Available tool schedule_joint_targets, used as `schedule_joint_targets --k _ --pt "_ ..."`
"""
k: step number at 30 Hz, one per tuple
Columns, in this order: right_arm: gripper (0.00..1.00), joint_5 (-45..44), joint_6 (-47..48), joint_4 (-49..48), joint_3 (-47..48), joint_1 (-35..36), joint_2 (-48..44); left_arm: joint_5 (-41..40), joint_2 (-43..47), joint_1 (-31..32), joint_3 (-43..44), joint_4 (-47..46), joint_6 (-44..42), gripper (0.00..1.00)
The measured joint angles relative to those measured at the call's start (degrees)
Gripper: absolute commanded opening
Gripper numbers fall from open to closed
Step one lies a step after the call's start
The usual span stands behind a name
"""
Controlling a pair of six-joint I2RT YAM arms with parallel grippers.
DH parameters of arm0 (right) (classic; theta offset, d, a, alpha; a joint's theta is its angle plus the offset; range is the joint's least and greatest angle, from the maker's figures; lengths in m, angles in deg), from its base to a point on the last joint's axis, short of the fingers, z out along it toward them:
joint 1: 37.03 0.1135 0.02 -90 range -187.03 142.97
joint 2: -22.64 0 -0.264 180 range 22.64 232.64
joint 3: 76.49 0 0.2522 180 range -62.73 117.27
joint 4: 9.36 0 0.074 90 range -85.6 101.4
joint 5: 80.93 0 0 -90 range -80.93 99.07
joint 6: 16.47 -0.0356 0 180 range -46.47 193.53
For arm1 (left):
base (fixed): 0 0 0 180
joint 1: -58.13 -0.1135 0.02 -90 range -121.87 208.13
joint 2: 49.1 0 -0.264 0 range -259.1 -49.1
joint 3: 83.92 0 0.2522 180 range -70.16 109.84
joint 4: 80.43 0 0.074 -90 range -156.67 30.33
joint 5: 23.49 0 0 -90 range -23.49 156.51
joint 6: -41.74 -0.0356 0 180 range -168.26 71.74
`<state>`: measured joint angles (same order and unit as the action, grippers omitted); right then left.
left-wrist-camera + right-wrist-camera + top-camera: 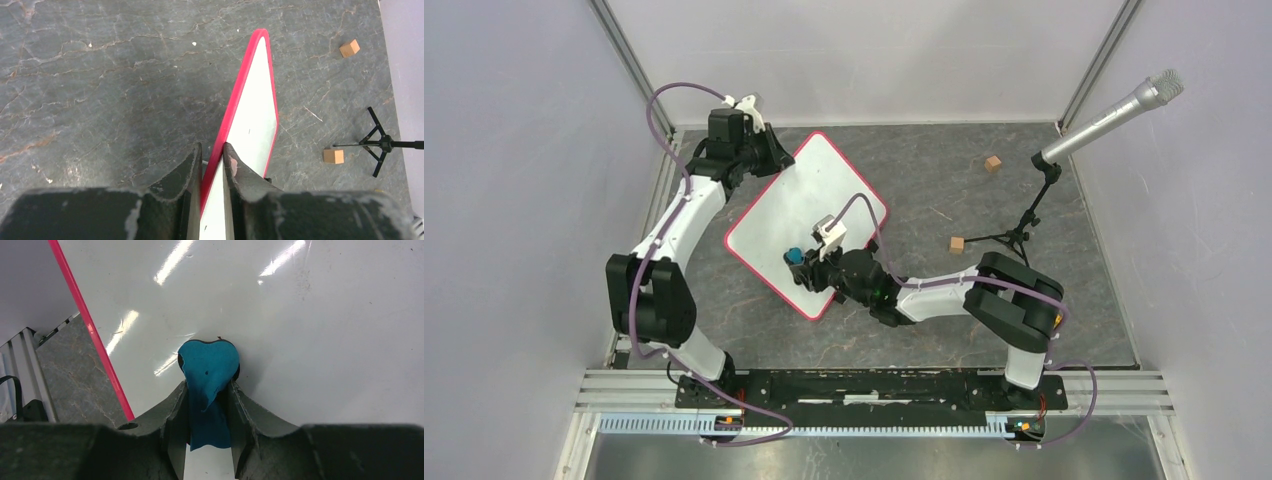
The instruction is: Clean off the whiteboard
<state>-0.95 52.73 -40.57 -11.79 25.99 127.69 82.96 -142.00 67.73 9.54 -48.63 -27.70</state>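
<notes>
The whiteboard [799, 205] is white with a thin red rim and lies tilted on the grey table. No writing shows on it. My left gripper [769, 160] is shut on its far left edge; in the left wrist view the fingers [232, 167] pinch the red rim of the whiteboard [252, 115]. My right gripper [802, 265] is shut on a blue eraser cloth [794, 255] and presses it on the board's near part. In the right wrist view the blue cloth [209, 365] sits on the white surface [300, 330] between my fingers.
A microphone on a black tripod stand [1024, 225] stands at the right. Two small wooden cubes lie on the table, one [992, 163] at the back and one [957, 244] near the tripod. Grey walls enclose the table on three sides.
</notes>
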Motion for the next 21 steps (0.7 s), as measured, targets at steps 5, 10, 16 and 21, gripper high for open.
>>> schedule_joint_targets --k 5,10,16,21 --pt "0.38 0.07 0.33 -0.83 -1.46 0.22 -1.11 -0.50 1.77 0.00 -0.79 1.92 -0.02 0.26" --pt "0.38 -0.50 0.59 -0.37 -4.15 -3.34 -3.56 -1.40 3.08 0.00 -2.29 2.21 -0.22 0.26" --pt "0.37 -4.66 0.55 4.44 -4.90 -10.05 -3.76 -2.27 5.60 0.00 -5.44 0.33 -0.63 0.25" --pt "0.38 -6.43 1.29 8.07 -2.36 -7.98 -2.78 -2.43 5.86 0.00 -6.21 -0.63 -0.63 0.25"
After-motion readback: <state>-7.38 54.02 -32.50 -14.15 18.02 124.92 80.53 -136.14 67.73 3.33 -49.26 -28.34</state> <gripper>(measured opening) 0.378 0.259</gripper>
